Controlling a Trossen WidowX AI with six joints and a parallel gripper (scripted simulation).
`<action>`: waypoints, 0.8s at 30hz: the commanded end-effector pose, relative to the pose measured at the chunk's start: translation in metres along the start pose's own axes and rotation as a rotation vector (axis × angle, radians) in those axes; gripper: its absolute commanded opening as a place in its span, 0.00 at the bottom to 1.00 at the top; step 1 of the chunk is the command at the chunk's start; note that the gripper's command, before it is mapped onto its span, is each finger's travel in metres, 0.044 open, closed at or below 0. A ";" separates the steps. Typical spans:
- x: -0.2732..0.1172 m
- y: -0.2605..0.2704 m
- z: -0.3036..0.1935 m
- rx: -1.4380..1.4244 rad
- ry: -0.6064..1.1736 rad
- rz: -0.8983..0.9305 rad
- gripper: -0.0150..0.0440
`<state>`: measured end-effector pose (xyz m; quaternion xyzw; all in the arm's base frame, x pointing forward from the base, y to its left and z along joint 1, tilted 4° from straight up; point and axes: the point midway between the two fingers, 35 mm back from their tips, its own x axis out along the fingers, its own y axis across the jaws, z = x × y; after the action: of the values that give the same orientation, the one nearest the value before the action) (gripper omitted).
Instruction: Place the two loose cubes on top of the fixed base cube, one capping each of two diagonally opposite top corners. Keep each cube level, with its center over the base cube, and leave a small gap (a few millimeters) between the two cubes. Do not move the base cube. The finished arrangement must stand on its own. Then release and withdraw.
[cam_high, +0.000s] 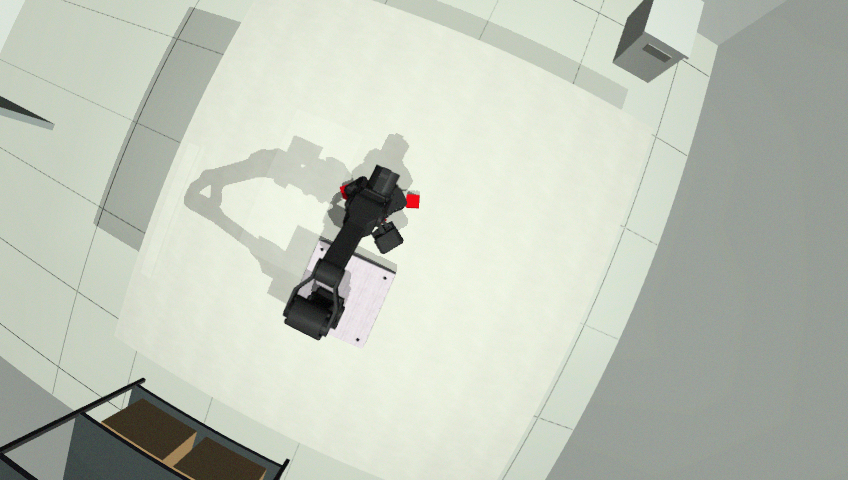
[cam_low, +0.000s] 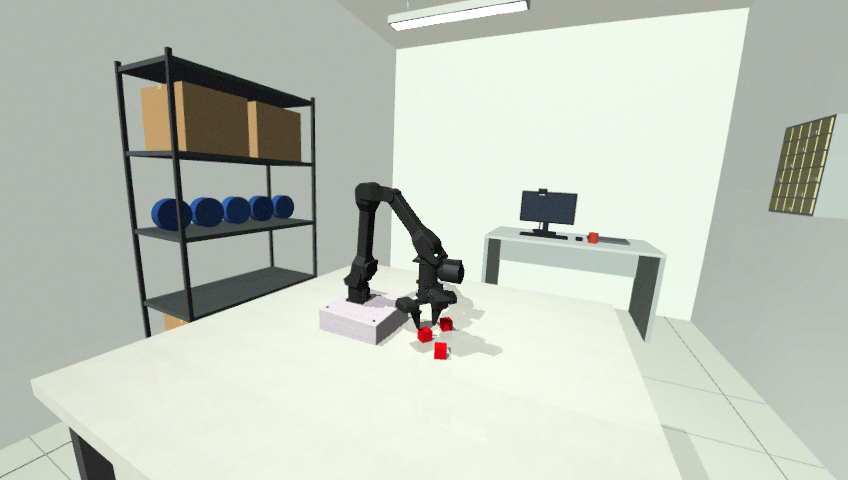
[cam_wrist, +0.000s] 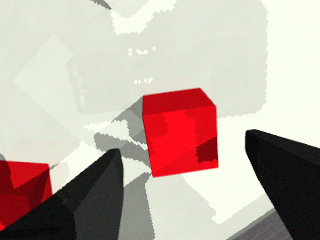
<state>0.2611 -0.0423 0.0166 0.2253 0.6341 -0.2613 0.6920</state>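
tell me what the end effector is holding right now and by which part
Nothing is held. The end effector is open, hovering above a red cube on the table, fingers clear of it.

Open tool (cam_wrist: 183, 227) straddles one red cube (cam_wrist: 180, 132); another cube (cam_wrist: 23, 190) crowds its side.

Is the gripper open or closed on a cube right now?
Open, holding nothing. In the wrist view both fingers stand apart from the red cube, which sits on the table between them.
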 end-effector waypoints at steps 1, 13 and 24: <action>0.008 0.000 -0.002 -0.005 0.007 0.000 0.70; 0.026 -0.001 -0.003 -0.005 0.007 0.000 0.70; 0.026 -0.001 -0.002 -0.004 0.006 0.001 0.43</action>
<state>0.2599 -0.0435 -0.0094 0.2252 0.6369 -0.2615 0.6895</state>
